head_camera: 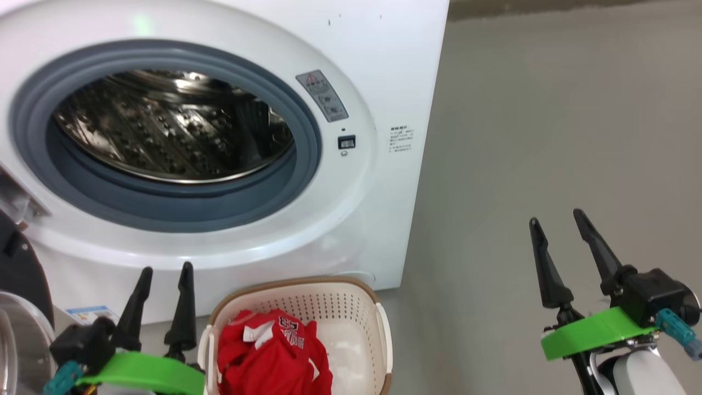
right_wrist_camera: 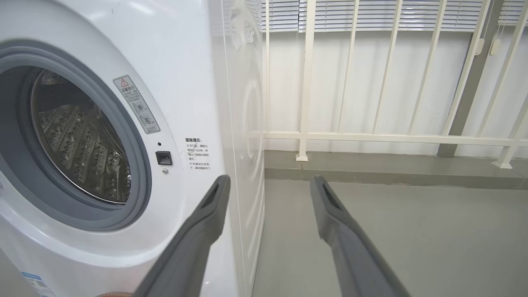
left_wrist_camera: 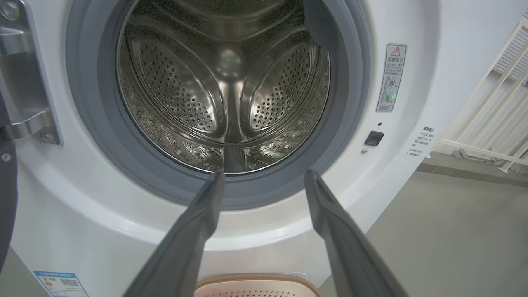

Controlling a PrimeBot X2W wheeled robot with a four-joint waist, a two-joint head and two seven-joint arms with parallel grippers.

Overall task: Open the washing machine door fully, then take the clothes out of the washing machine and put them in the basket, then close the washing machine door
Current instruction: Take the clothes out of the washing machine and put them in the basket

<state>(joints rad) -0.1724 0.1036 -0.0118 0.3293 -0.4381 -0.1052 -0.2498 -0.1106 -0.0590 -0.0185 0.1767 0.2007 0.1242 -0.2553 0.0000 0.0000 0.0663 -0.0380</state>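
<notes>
Grey floor carries the basket with the clothes. I read left end effector and right end effector wide, empty. The washing machine door, far left, looks rigid and glossy; I would push its rim.

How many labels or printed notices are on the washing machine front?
3: a grey warning sticker right of the grey gasket, small printed text further right, a blue label at the lower left corner. Others may be hidden.

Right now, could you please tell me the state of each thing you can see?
Door: open, swung left.
Washing machine: drum looks empty.
Basket: upright, partly filled.
Clothes: bunched inside it.
Left gripper: fingers open, empty.
Right gripper: fingers open, empty.
</notes>
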